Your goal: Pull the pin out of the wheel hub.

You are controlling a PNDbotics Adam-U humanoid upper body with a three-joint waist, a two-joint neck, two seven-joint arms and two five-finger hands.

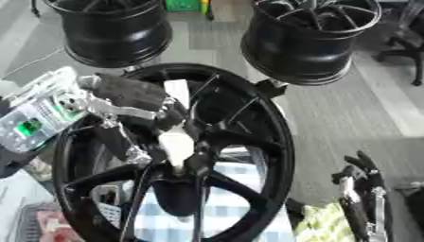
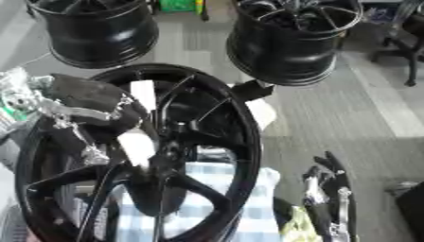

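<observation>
Left hand (image 1: 132,101), black with silver joints, reaches in from the left side over a large black wheel hub (image 1: 248,118) that fills the middle of the view, lying face up over a blue and white checked cloth (image 1: 240,189). Its fingers curl down toward the centre of the hub, where a white pin (image 1: 176,144) sits among the spokes. The fingers seem to be closed around or against the upper part of the pin, though the spokes and the hand itself hide the exact contact, so whether they truly clamp it cannot be told. The pin appears to be still seated at the hub's centre, its lower end meeting the dark middle boss, so the pull looks barely begun or not yet begun; drawing the pin clear of the hub is what remains. Right hand (image 1: 360,189) rests idle to the lower right of the hub, fingers pointing up and relaxed, holding nothing. Beyond the hub, farther from the robot, two more black wheels (image 1: 311,40) sit raised above the grey floor, untouched.
</observation>
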